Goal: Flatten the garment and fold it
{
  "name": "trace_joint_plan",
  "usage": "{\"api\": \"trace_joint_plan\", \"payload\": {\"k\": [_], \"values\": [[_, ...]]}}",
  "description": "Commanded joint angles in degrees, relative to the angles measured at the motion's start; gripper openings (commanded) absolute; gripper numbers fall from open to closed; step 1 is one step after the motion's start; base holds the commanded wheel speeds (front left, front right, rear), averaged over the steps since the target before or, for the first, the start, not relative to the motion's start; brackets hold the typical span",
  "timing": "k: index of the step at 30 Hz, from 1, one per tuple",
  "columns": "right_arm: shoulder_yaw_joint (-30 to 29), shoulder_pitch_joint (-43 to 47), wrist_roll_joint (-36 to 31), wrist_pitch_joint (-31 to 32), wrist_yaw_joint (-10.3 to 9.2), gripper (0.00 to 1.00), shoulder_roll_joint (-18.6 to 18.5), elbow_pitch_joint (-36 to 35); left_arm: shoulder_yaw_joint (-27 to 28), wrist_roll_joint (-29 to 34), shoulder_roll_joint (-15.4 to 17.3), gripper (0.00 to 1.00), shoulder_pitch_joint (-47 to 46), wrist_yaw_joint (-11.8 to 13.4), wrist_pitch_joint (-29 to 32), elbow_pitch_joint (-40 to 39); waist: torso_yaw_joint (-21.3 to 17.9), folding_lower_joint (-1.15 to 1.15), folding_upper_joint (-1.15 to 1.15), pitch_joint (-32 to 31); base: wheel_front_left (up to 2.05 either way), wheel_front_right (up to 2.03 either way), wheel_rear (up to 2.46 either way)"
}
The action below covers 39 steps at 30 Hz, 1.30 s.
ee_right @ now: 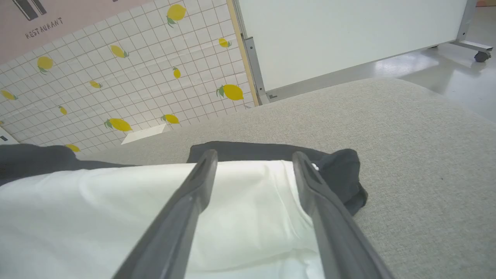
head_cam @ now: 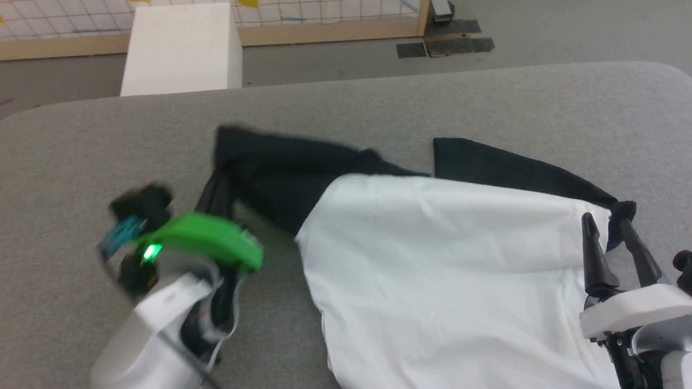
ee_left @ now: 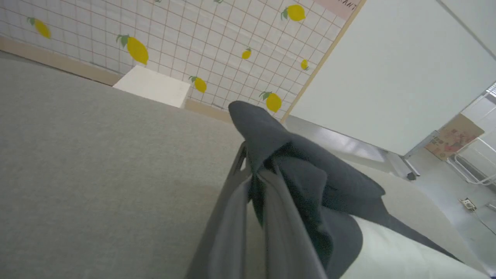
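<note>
The garment (head_cam: 432, 259) lies on the grey table (head_cam: 81, 151), its white body spread toward the near right. One black sleeve (head_cam: 281, 167) reaches to the left and another black sleeve (head_cam: 513, 170) runs along the far right edge. My left gripper (head_cam: 216, 186) is shut on the left sleeve's end. In the left wrist view the dark cloth (ee_left: 310, 170) is bunched between and over that gripper's (ee_left: 252, 159) closed fingers. My right gripper (head_cam: 606, 222) stands open over the body's right edge, beside a bunched black end (ee_right: 345, 174). The white cloth (ee_right: 248, 193) shows between the right gripper's (ee_right: 255, 157) fingers.
A white box (head_cam: 181, 48) stands on the floor beyond the table's far edge, before a wooden baseboard (head_cam: 324, 32) and a tiled wall with lemon prints (ee_right: 116, 77). A white panel on wheels (ee_right: 348, 35) stands to the right. Bare grey table surrounds the garment.
</note>
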Motion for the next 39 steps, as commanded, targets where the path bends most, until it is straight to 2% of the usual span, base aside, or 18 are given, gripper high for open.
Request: {"api": "trace_joint_plan", "payload": {"k": [1,6,9,10,11,14,20,25,28,35,39], "values": [[-0.11,0.67,-0.17,0.36,-0.09,1.0,-0.02,-0.59,2.66,-1.08,1.4,0.0,4.97,1.55,-0.4,-2.26,2.06,0.0,0.43,-1.43,0.0,0.0,0.0],[0.03,1.33,-0.18,1.19,-0.09,1.0,-0.02,-1.68,10.33,-1.75,3.2,0.0,19.49,6.33,-0.42,-6.55,3.53,0.0,0.43,-1.46,0.0,0.0,0.0],[0.1,1.35,-0.32,1.65,-0.09,1.0,-0.02,-1.99,10.25,-3.34,3.82,0.0,24.4,6.97,1.25,-4.61,4.41,0.0,0.43,-1.31,0.0,0.0,0.0],[0.25,1.31,-0.36,1.8,-0.09,1.0,-0.02,-2.06,9.45,-3.63,4.02,0.58,24.95,6.68,2.47,-3.96,4.53,0.0,0.43,-1.3,0.0,0.0,0.0],[0.41,1.25,-0.38,1.96,-0.09,1.0,-0.02,-2.13,8.44,-3.81,4.19,1.0,25.21,6.29,3.87,-3.2,4.67,0.0,0.43,-1.29,0.0,0.0,0.0],[0.8,1.05,-0.37,2.28,-0.09,1.0,-0.02,-2.3,5.57,-2.6,4.81,1.0,24.51,5.97,6.47,-2.25,4.95,0.0,0.43,-1.39,0.0,0.0,0.0],[1.09,1.25,-0.33,2.65,-0.09,1.0,-0.02,-2.81,0.96,4.44,6.11,1.0,19.75,3.69,4.38,-8.13,4.88,0.0,0.43,-1.81,0.0,0.0,0.0],[1.37,1.63,-0.32,2.74,-0.09,1.0,-0.02,-3.06,-6.28,9.93,6.69,1.0,14.24,2.34,10.04,-13.08,4.14,0.0,0.43,-1.99,0.0,0.0,0.0],[1.52,1.76,-0.11,2.59,-0.09,1.0,-0.02,-2.99,-9.69,12.1,5.72,1.0,10.48,1.62,13.58,-13.52,3.71,0.0,0.43,-1.76,0.0,0.0,0.0],[2.66,0.91,0.46,2.34,-0.09,1.0,-0.02,-2.65,-18.06,16.98,3.22,1.0,0.52,-1.33,24.58,-4.0,1.91,0.0,0.43,-0.42,0.0,0.0,0.0],[2.8,0.18,0.73,1.91,-0.09,1.0,-0.02,-2.14,-20.42,18.15,1.84,1.0,-3.72,-2.75,28.94,1.89,0.65,0.0,0.43,0.85,0.0,0.0,0.0]]}}
